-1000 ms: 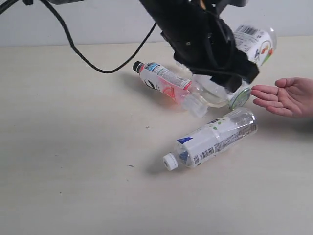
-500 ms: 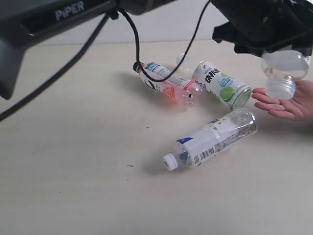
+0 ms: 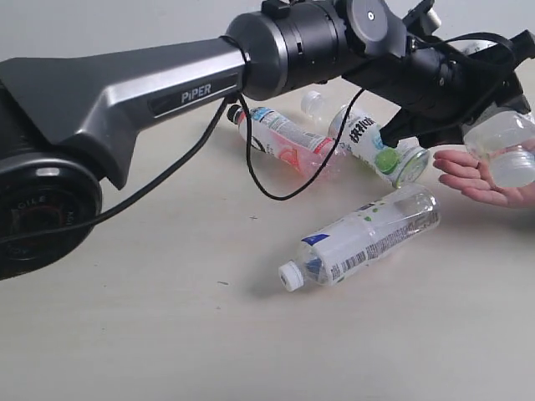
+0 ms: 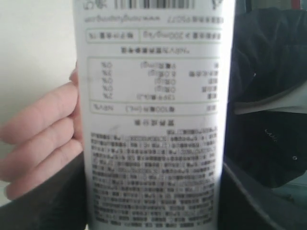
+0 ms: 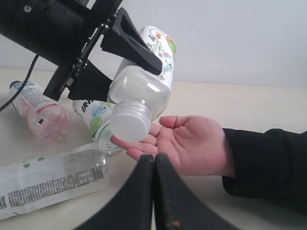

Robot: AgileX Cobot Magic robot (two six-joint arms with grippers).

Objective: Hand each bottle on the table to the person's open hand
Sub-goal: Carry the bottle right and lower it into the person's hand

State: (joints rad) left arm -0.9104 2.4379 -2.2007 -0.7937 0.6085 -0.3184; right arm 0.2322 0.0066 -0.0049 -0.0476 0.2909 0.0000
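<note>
The left gripper (image 5: pixel 133 79) clamps a bottle (image 5: pixel 144 91), seemingly just above the hand (image 5: pixel 192 143). Its arm (image 3: pixel 167 92) half-hides the green bottle (image 3: pixel 393 157). The right gripper (image 5: pixel 153 191) is closed and empty.

1. My left arm (image 3: pixel 167 92) now stretches across the exterior view from the left edge. A second ago only its wrist hung over the middle of the table.
2. The left gripper (image 5: pixel 135 79) has carried the floral bottle (image 3: pixel 501 142) from above the centre to the right edge, lower than half a second ago.
3. Its white cap (image 3: pixel 516 171) now sits just over the open hand (image 3: pixel 472 177); I cannot tell whether they touch.
4. The lime-label bottle (image 3: pixel 376 142), hidden behind the gripper a second ago, now shows.
</note>
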